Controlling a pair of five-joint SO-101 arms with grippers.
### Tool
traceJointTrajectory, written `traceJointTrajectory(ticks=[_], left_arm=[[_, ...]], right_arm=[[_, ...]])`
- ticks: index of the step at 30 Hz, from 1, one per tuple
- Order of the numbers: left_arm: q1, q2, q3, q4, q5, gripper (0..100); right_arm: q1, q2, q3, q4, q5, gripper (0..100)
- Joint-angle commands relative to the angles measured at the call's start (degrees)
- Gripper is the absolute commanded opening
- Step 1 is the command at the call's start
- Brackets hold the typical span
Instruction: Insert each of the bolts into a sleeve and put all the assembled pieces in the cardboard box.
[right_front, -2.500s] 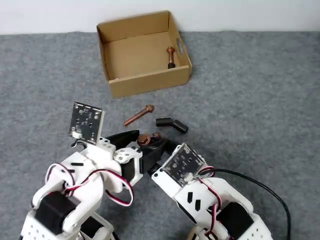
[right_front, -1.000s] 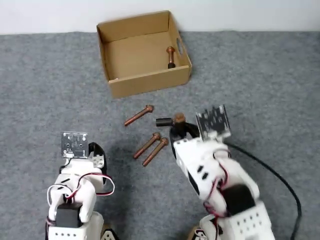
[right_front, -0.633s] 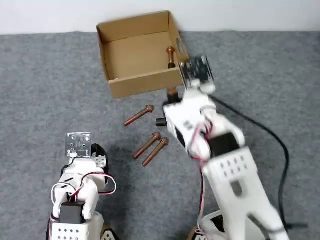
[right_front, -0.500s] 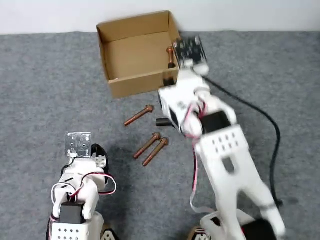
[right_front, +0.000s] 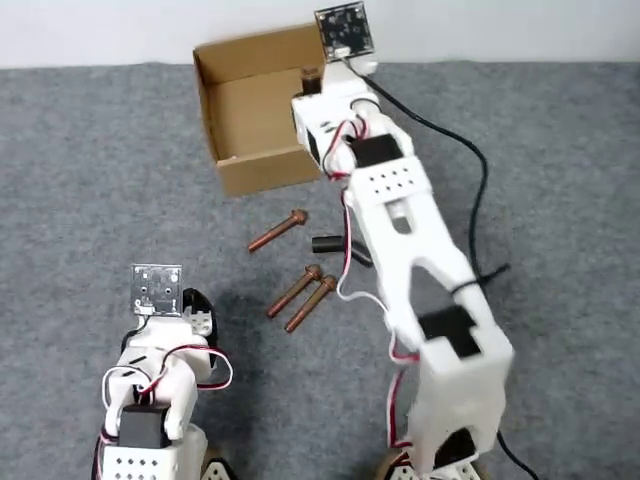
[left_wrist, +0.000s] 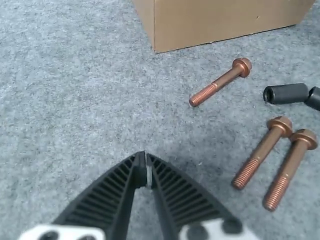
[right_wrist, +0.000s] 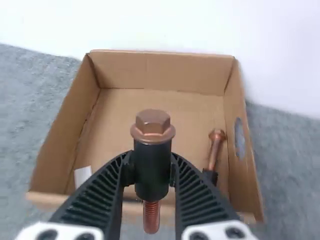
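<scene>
My right gripper (right_wrist: 151, 165) is shut on a black sleeve with a copper bolt through it (right_wrist: 152, 150), held upright over the near wall of the cardboard box (right_wrist: 160, 72). From above, that gripper (right_front: 312, 85) sits at the box (right_front: 250, 115). One assembled piece (right_wrist: 215, 150) lies inside by the handle-hole wall. My left gripper (left_wrist: 145, 172) is shut and empty, low over the carpet near the left arm's base (right_front: 192, 300). Three loose bolts (right_front: 278, 231) (right_front: 294, 290) (right_front: 311, 303) lie on the carpet, with a black sleeve (right_front: 327, 243) beside them.
In the left wrist view the single bolt (left_wrist: 220, 82) lies near the box front, a pair of bolts (left_wrist: 261, 152) (left_wrist: 289, 167) lies closer in, and two sleeves (left_wrist: 286, 93) (left_wrist: 315, 97) lie end to end. The right arm stretches over the second sleeve. Grey carpet surrounds everything.
The right arm has swung from the middle of the carpet up to the box, carrying the sleeved bolt. The left arm drew back earlier and has kept still since.
</scene>
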Motion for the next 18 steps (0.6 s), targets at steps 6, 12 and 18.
traceJointTrajectory(ticks=[6,12,18], left_arm=[[-0.44,0.35,-0.31,0.35,0.26,0],[-0.44,0.44,-0.31,0.35,0.26,0],[-0.44,0.44,-0.31,0.35,0.26,0]], right_arm=[[0.57,15.08,-16.26,-8.75,6.86,0.8],[0.57,22.99,-22.51,-7.69,9.93,1.2],[0.4,24.48,-22.86,-0.57,11.34,8.4]])
